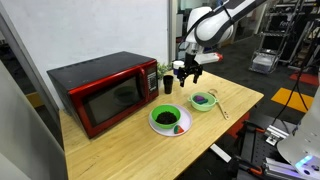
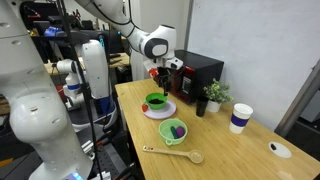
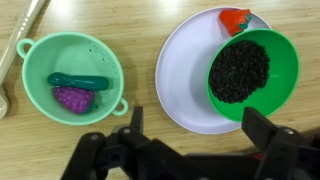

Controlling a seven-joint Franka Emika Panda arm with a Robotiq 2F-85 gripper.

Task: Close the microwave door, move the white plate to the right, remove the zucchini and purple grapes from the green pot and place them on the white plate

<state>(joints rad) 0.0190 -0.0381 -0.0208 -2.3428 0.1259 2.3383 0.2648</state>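
Black gripper (image 3: 195,140) hovers spread wide and empty above the table (image 1: 110,150), its fingers (image 3: 135,125) bracketing the gap below the white plate (image 3: 185,85). Straight beneath the wrist sits that plate, carrying a bright green bowl (image 3: 250,68) of dark contents and a small red piece (image 3: 235,18). Just beside it, apart, is the green pot (image 3: 70,72), with the zucchini (image 3: 78,80) lying beside the purple grapes (image 3: 73,99).

The microwave door (image 1: 112,100) looks shut, so I'd call the plate next. It's stiff and smooth with a thin rim, likely slippery, and loaded on one side by the bowl. Best pinched or nudged at the bare rim facing the pot, and slid rather than lifted. The zucchini looks light and firm: take it across its middle. The grapes are knobbly and should grip easily.

For room, a wooden spoon (image 2: 175,153) lies beyond the pot, and a potted plant (image 2: 213,95) and cup (image 2: 240,118) stand well apart. Bare wood opens around the plate.
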